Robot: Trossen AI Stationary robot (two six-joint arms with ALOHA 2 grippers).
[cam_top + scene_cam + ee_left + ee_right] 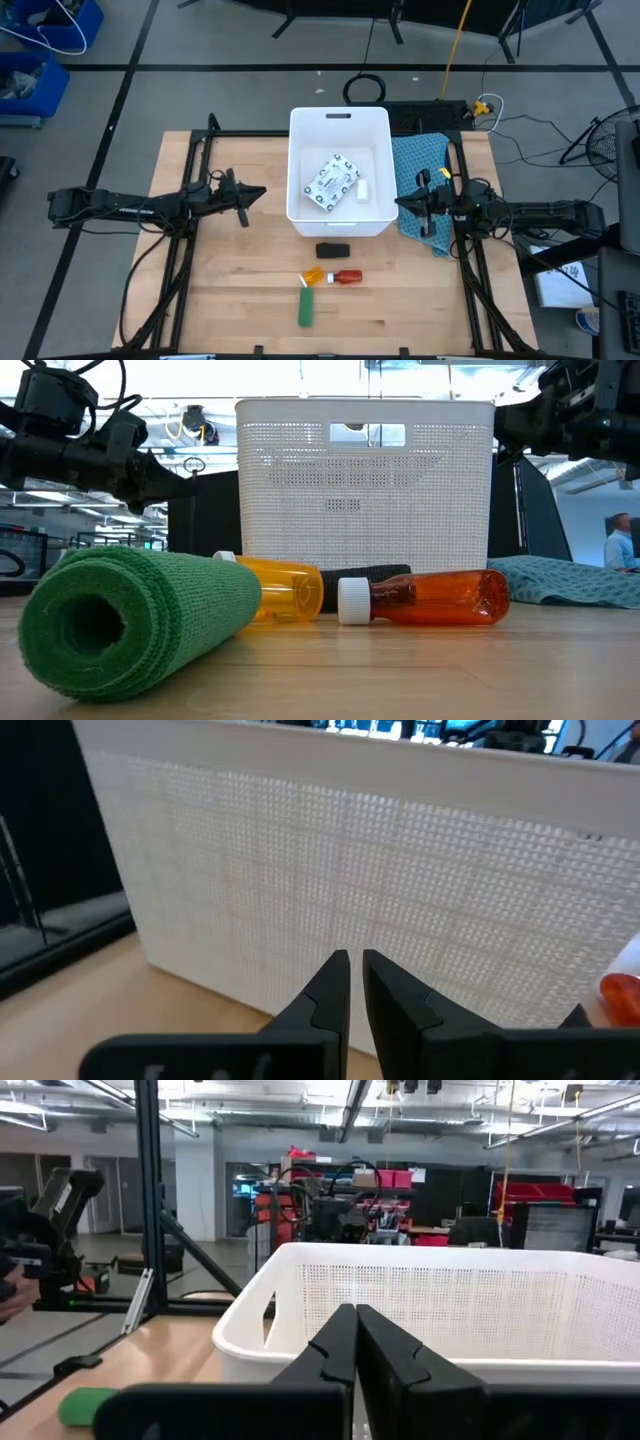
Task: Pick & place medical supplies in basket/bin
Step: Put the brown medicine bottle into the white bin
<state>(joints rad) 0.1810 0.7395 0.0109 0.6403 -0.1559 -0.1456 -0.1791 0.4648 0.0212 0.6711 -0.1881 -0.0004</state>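
Note:
The white bin (340, 125) stands in the middle of the table. In it lie a flat white packet with dark print (331, 183) and a small white piece (364, 187). Near the front of the table lie a black piece (333, 250), an orange vial (313, 277), a red bottle with a white cap (346, 276) and a green roll (305, 306), all on their sides. My left gripper (262, 192) hovers left of the bin, level, all but shut with only a thin slit between its fingers (335, 982). My right gripper (400, 203) hovers by the bin's right wall, shut and holding nothing.
A blue-green cloth (420, 170) lies on the table right of the bin, under my right gripper. Black frame rails (185, 250) run along both table sides. Bare wood shows on either side of the loose items. A person (620, 540) stands far off in the room.

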